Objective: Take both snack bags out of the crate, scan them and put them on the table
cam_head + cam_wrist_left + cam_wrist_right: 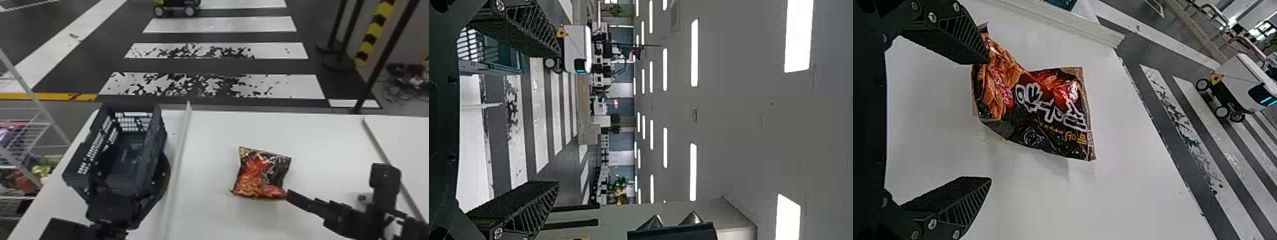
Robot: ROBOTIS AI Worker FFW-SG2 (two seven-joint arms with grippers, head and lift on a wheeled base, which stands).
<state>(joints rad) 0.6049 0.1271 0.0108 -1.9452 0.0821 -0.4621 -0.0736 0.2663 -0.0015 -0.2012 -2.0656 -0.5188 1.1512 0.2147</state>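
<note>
- Right gripper point(989, 121): fingers spread wide, nothing clasped; one fingertip overlaps a bag corner, contact uncertain. The gap probably suits a soft, bulky packet, whether for gripping or release.
- Just beyond that fingertip: the snack bag point(261, 175), resting on the table point(217, 134), likely laid broad side up for steadiness.
- Farther left of this gripper, past the raised rail point(182, 143): the crate point(156, 137), presumably kept apart to leave working room.
- Left gripper point(560, 120): near the crate, fingers wide apart, holding nothing.
</note>
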